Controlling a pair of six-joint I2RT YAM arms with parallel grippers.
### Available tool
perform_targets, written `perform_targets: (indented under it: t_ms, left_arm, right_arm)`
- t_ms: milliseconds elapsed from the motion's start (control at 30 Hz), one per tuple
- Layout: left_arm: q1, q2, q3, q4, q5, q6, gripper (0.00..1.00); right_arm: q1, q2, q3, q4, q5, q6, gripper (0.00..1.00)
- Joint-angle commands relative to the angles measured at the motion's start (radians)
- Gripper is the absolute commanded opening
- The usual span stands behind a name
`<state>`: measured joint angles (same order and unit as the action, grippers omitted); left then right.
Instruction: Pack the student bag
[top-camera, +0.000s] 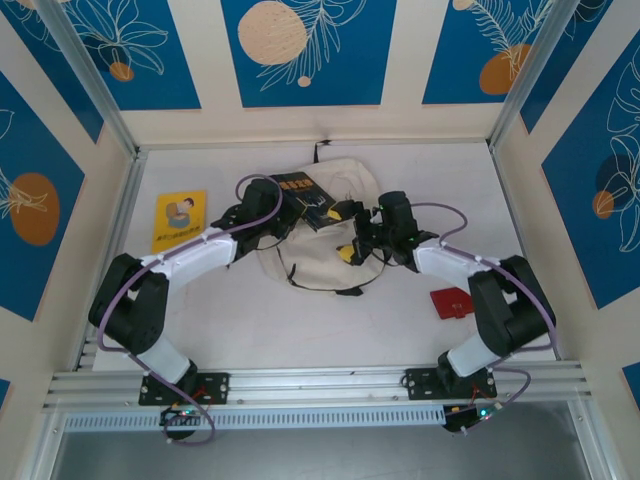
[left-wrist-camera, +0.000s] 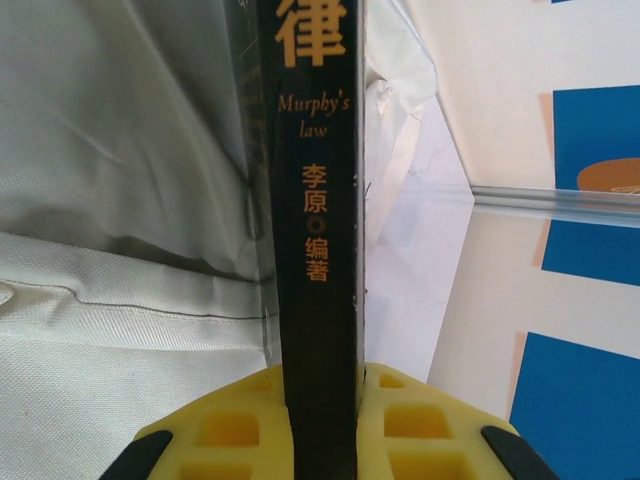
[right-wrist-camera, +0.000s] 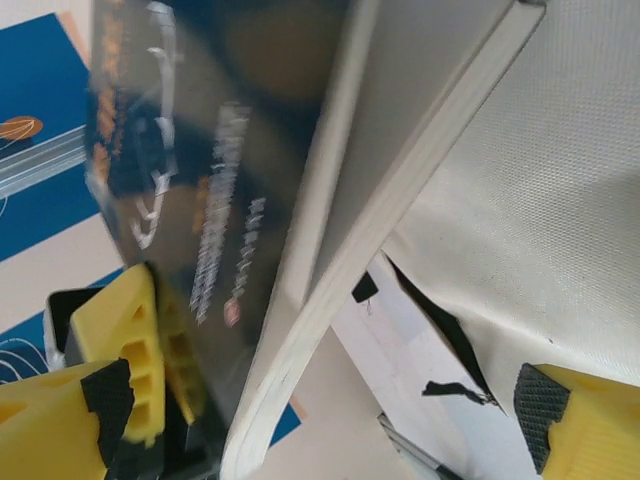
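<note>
The student bag (top-camera: 362, 182) lies flat on the bench (top-camera: 240, 320), in the middle and toward the far wall. Its long way runs from near to far. A small black loop at its far end points at the wall, and black straps curl out at its near end.

A dark book (top-camera: 303, 195) sits over the bag's far left part. Both arms cover the bag's middle, so you cannot see if the bag is open. In the right wrist view the book's cover is blurry and hard to read. In the left wrist view the book's top is cut off.

Both arms bend at the elbow and reach in toward the bag from each side. The left tool (left-wrist-camera: 320, 425) is clenched on the dark book's spine, with bag cloth just beside it. The right tool (right-wrist-camera: 340, 335) is spread wide and grasps nothing. One finger is next to the book's cover, and the other is well apart, by the bag cloth.

A yellow book (top-camera: 180, 220) lies far left. A red thing (top-camera: 452, 302) lies near right.
</note>
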<state>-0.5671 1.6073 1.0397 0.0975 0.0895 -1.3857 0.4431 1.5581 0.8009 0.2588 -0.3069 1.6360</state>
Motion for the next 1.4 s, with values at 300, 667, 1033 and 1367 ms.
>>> perform_targets:
  t_ms: [300, 667, 1033, 1367]
  left_arm:
    - [-0.001, -0.063, -0.042, 0.060, 0.035, -0.041, 0.12]
    - [-0.002, -0.076, -0.058, 0.056, 0.015, -0.041, 0.12]
    - [-0.001, -0.109, -0.053, 0.028, 0.003, 0.010, 0.22]
    - [0.007, -0.153, 0.046, -0.158, -0.037, 0.246, 0.77]
  right_arm:
    - [0.040, 0.170, 0.016, 0.268, 0.024, 0.217, 0.79]
    - [0.051, 0.187, -0.015, 0.376, 0.062, 0.226, 0.48]
    - [0.044, 0.056, -0.042, 0.222, 0.110, 0.093, 0.23]
    - [-0.015, -0.204, 0.009, -0.038, 0.183, -0.232, 0.10]
